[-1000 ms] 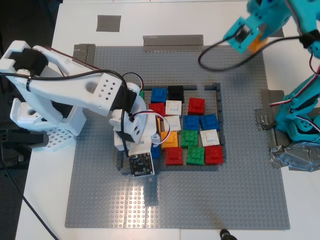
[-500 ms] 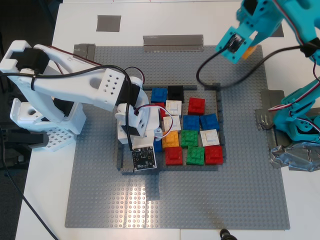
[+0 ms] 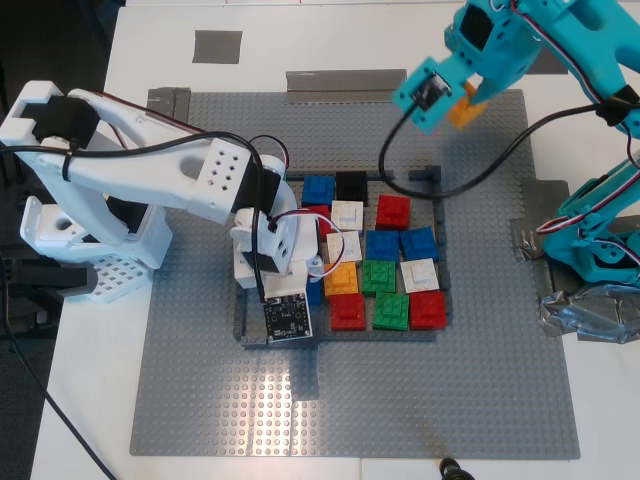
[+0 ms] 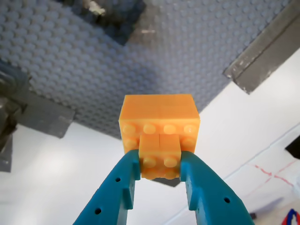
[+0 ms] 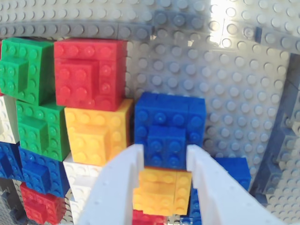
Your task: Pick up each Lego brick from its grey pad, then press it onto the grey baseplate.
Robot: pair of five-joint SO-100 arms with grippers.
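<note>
- The baseplate (image 3: 200, 380) is seen in mid grey, studded all over.
- The brick (image 4: 159, 129) held in my first gripper (image 4: 160, 174) is orange; the gripper's fingers are teal.
- A blue brick (image 5: 169, 129) is shown between the white fingers of my second gripper (image 5: 164, 161).
- Red, green, blue, white, yellow-orange and one black brick (image 3: 351, 184) are packed inside a dark grey frame (image 3: 437, 215).
- The tabletop (image 3: 90, 400) is white.
</note>
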